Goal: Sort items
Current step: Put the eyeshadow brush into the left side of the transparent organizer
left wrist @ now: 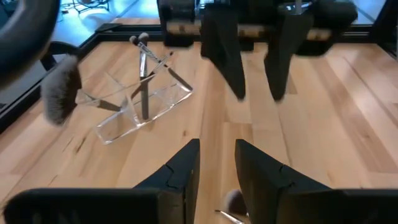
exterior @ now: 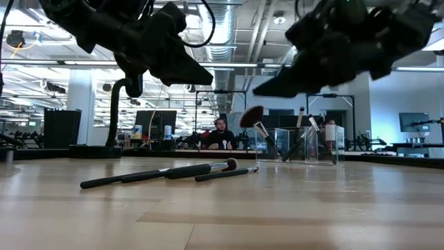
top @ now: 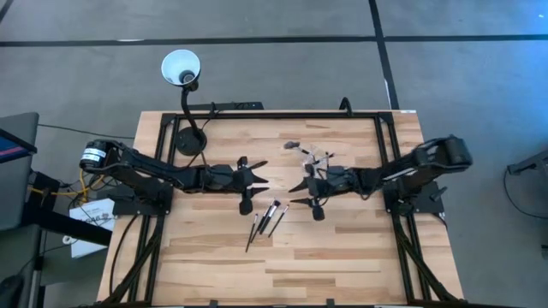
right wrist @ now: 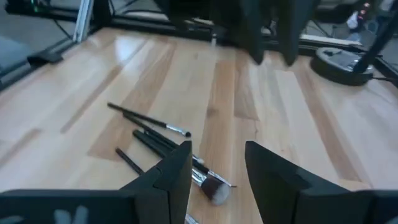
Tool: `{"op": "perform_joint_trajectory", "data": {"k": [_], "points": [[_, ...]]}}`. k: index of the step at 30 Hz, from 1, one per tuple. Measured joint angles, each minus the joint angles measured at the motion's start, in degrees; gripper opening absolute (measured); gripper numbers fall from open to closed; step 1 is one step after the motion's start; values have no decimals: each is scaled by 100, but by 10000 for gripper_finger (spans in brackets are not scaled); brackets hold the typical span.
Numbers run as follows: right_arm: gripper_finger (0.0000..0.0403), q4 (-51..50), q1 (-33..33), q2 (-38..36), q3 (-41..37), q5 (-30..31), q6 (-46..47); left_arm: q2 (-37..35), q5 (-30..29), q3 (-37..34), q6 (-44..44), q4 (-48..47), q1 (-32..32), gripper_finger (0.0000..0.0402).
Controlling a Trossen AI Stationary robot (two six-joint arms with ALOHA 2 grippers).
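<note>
Left jaws: the left gripper [top: 259, 176] hangs above the counter [top: 342, 257] near its middle, fingers apart and nothing between them; the left wrist view shows bare wood in the gap.
Right jaws: the right gripper [top: 297, 180] faces it from the other side, fingers also spread and empty, tips close to the left jaws but not touching.
Why so placed: both arms meet nose to nose over the middle, I judge because the loose brushes lie just under and beside that meeting point, within reach of either arm.
Loose brushes: a small bundle of makeup brushes [top: 266, 221] lies flat on the counter, below and slightly toward the near edge from both jaws; in the right wrist view the brushes [right wrist: 163, 142] fan out just ahead of the right jaws, a dark-headed one closest.
Holder: a clear plastic holder [left wrist: 140, 111] stands beyond the right jaws, toward the far edge, with a few brushes already leaning upright in it, one wide fan brush [left wrist: 60, 93] sticking out to the side.
Progress: part sorted, I'd say; some brushes stowed, a handful on the wood.
Lamp: a gooseneck lamp [top: 182, 73] stands behind the left arm, well apart from the action.
Next call: a low, flat pinch on thin handles, easy to roll away.
</note>
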Motion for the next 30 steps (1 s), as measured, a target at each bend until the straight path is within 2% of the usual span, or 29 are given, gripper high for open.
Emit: {"op": "perform_joint_trajectory", "data": {"k": [4,12,16,20,22,30], "points": [[138,451,-125,731,105,-555,-125,0,0,0,1,-10,46,99],[133,411,-259,2203,1124,-1641,111,0,1,2,23,-10,55,99],[131,213,-254,2608,1524,-2222,68,0,9,7,141,-91,96,99],[125,-209,-254,2660,1657,-2269,30,0,4,-49,330,-714,101,99],[121,-459,-254,2617,1649,-2269,-74,0,13,-327,243,-652,95,99],[111,-726,-254,2643,1646,-2220,-142,2,7,-1491,-408,913,99,99]]}}
